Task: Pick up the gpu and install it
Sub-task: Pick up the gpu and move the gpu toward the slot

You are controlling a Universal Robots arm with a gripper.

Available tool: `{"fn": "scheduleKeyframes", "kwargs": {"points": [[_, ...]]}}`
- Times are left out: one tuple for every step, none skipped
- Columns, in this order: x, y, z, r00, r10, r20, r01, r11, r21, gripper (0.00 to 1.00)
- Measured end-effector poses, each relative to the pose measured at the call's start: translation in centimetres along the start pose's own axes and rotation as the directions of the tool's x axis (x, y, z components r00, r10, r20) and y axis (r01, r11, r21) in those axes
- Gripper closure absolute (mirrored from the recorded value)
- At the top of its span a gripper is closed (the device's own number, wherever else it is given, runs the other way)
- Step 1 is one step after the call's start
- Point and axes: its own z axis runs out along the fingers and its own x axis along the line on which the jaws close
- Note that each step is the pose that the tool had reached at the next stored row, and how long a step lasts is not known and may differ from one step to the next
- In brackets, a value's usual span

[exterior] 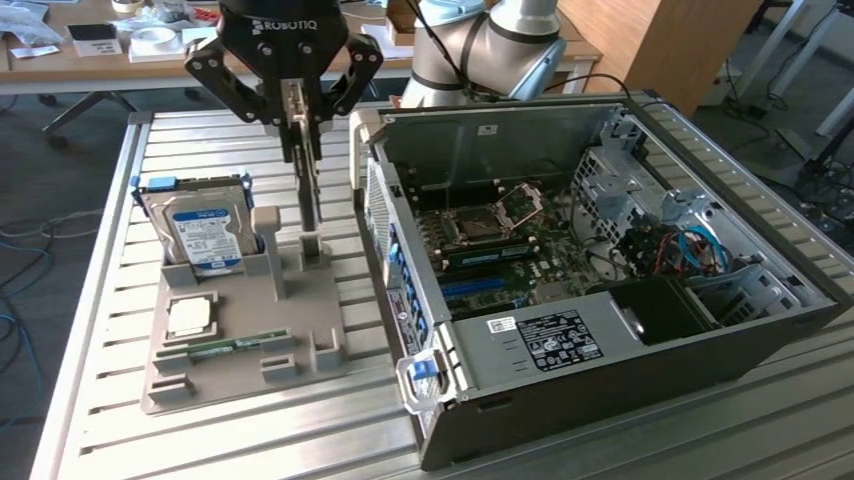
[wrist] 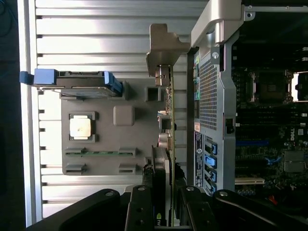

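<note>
The gpu [exterior: 308,170] is a thin dark card standing on edge, reaching from my fingers down to the slotted post of the grey holder tray [exterior: 240,372]. My gripper [exterior: 304,118] is above it, shut on the card's upper edge with a finger on each face. In the wrist view the gpu [wrist: 168,139] appears edge-on with its silver end bracket [wrist: 165,45] at the far end, and my gripper [wrist: 166,199] clamps its near end. Whether the card's lower edge still sits in the post's slot, I cannot tell.
The open computer case [exterior: 747,330] lies at the exterior view's right, its motherboard [exterior: 501,235] exposed, close beside the card. On the tray stand a silver hard drive [exterior: 203,235] in blue rails, a processor chip [exterior: 191,317] and a green memory stick [exterior: 227,347]. The slatted metal table [exterior: 94,420] carries everything.
</note>
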Motion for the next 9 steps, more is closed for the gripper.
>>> {"fn": "scheduleKeyframes", "kwargs": {"points": [[-0.04, 0.00, 0.00, 1.0000, 0.000, 0.0000, 0.000, 1.0000, 0.0000, 0.73], [-0.10, -0.01, 0.01, 1.0000, 0.000, 0.0001, 0.000, 1.0000, -0.0001, 0.73], [-0.14, 0.00, 0.00, 1.0000, 0.000, 0.0000, 0.000, 1.0000, 0.0000, 0.73], [-0.16, 0.00, 0.00, 1.0000, 0.000, 0.0000, 0.000, 1.0000, 0.0001, 0.73], [-0.15, 0.00, 0.00, 1.0000, 0.000, 0.0000, 0.000, 1.0000, 0.0000, 0.73], [-0.16, 0.00, 0.00, 1.0000, 0.000, 0.0000, 0.000, 1.0000, 0.0000, 0.73], [-0.16, 0.00, 0.01, 1.0000, 0.000, 0.0000, 0.000, 1.0000, 0.0000, 0.73], [-0.16, 0.00, 0.01, 1.0000, 0.000, 0.0001, 0.000, 1.0000, -0.0001, 0.73], [-0.17, 0.00, 0.01, 1.0000, 0.000, 0.0001, 0.000, 1.0000, 0.0000, 0.73]]}}
